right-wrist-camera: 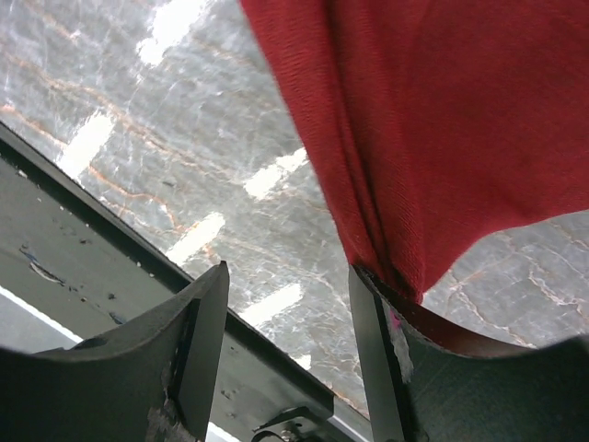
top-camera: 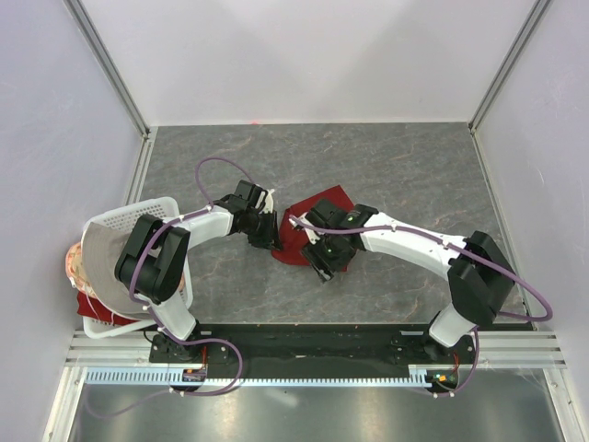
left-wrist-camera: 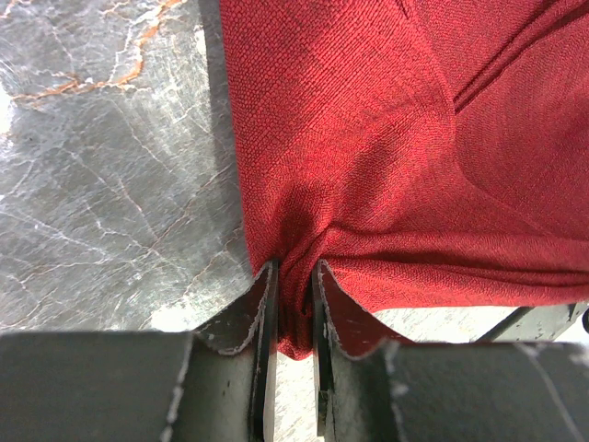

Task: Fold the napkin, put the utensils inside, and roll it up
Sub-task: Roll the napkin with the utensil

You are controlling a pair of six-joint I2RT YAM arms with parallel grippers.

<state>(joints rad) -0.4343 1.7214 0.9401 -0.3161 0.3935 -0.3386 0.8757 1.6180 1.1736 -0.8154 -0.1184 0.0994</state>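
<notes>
Near edge: both arm bases are bolted to a black mounting rail [top-camera: 304, 336]. To its left a white basket [top-camera: 155, 203] sits at the worktop's left edge with a grey-beige cloth [top-camera: 97, 253] draped over it. Something red shows beneath; can't tell what.

Mid-worktop: the left end effector [left-wrist-camera: 293, 308] is clamped on the napkin [left-wrist-camera: 368, 138]. Its fingers are nearly together with a pucker of maroon fabric pinched between them, creases fanning out from the grip. The right end effector [right-wrist-camera: 287, 276] stands apart, grey stone showing through the gap. A hanging edge of the napkin lies against one finger [right-wrist-camera: 373, 350] only, not pinched. From above, the napkin sits between and partly under the two end effectors, about the centre of the worktop [top-camera: 396, 166]. It is bunched and partly lifted, not flat.

Progress (my reading): first step only. The fold is in hand but not finished, with no clean crease and the cloth in a loose heap. The utensils are in no view, so as far as can be seen they are not placed. Rolling not begun. Most of the task is left.

Edges and room: the napkin is well apart from every worktop edge. Broad grey surface runs beyond it to the far wall [top-camera: 304, 55] and out to the right. The left is tighter, where the basket and the left arm's elbow crowd in. The two end effectors are near each other over the cloth, so there is little slack between them. Enclosure walls stand on three sides.
</notes>
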